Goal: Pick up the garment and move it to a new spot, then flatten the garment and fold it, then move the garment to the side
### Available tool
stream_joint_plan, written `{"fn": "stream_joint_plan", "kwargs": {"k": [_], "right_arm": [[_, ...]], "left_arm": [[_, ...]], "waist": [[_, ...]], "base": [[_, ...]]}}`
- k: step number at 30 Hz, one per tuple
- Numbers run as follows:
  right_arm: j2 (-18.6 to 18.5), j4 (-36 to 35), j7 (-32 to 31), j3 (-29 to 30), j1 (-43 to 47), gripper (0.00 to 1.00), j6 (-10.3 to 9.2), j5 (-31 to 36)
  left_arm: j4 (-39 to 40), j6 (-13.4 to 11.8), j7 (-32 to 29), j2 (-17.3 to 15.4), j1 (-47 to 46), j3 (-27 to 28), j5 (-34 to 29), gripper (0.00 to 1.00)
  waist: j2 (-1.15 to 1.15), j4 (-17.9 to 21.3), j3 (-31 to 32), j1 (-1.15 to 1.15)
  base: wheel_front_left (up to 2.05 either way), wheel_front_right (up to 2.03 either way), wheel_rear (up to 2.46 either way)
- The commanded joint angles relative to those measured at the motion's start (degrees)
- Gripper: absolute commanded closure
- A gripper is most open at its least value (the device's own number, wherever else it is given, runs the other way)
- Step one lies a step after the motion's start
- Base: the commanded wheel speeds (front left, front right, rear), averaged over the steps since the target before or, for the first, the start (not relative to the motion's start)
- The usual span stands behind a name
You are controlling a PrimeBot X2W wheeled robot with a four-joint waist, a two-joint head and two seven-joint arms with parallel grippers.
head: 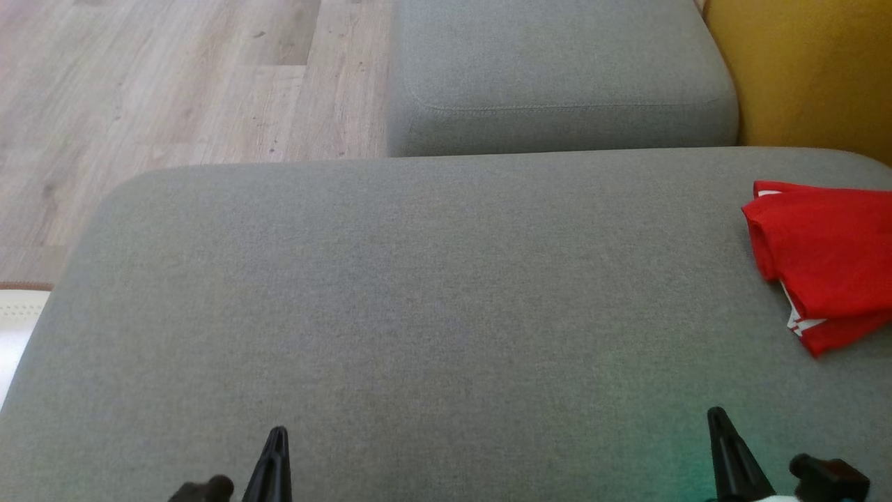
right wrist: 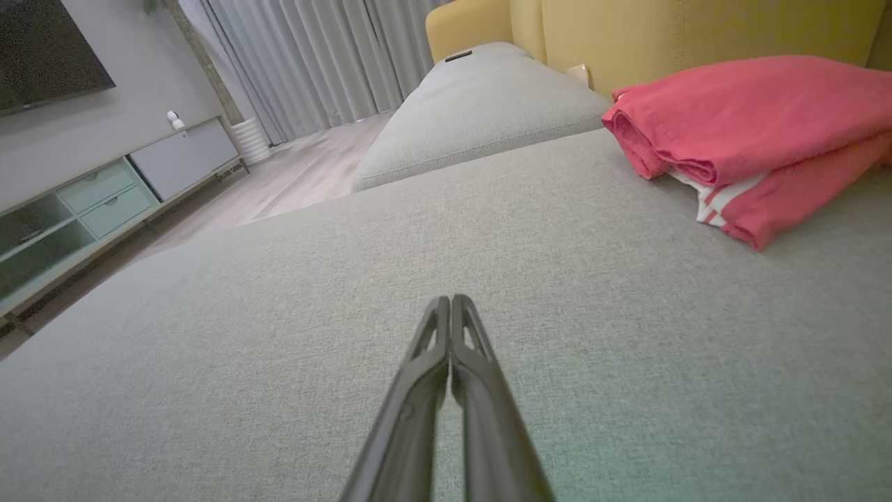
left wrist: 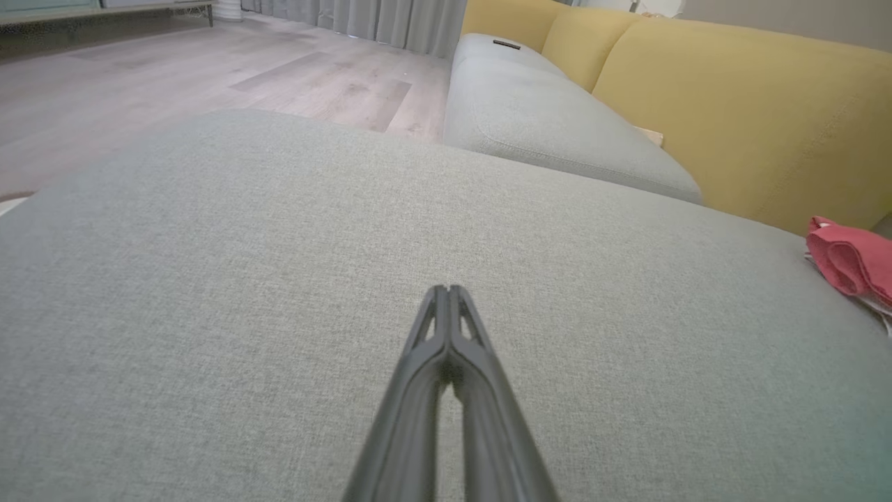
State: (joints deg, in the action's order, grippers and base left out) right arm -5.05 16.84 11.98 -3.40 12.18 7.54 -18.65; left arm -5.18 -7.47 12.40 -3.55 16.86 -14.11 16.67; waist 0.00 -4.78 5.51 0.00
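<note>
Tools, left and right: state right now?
Left tool: closed, empty.
Right tool: closed, empty; red garment lies apart on the grey cushion.

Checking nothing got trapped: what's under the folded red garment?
The red garment lies on the grey cushion; white stripes peek from its lower folds. Anything else beneath is covered.

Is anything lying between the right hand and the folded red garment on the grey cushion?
Nothing visible does: plain grey fabric cushion runs from the shut right hand to the folded red garment with white stripes.
</note>
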Motion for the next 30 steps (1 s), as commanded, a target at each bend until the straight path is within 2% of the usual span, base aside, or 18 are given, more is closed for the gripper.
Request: {"fn": "stream_joint_plan", "kwargs": {"k": [1,30], "right_arm": [[-0.1,-1.9,-0.2,0.4,-2.7,1.0,-0.01,-1.6],[0.1,-2.1,-4.7,2.4,-6.9,1.0,-0.02,-21.2]], "left_arm": [[1.5,0.5,-0.1,-0.4,-2.6,0.8,1.5,1.0],[-1.4,4.4,-4.1,-1.1,-8.1,4.8,22.4,1.0]], "waist": [[0.0,0.0,-0.1,0.0],[0.0,1.3,-1.6,0.0]], "base": [[0.0,0.0,0.0],[0.0,0.0,0.0]]}}
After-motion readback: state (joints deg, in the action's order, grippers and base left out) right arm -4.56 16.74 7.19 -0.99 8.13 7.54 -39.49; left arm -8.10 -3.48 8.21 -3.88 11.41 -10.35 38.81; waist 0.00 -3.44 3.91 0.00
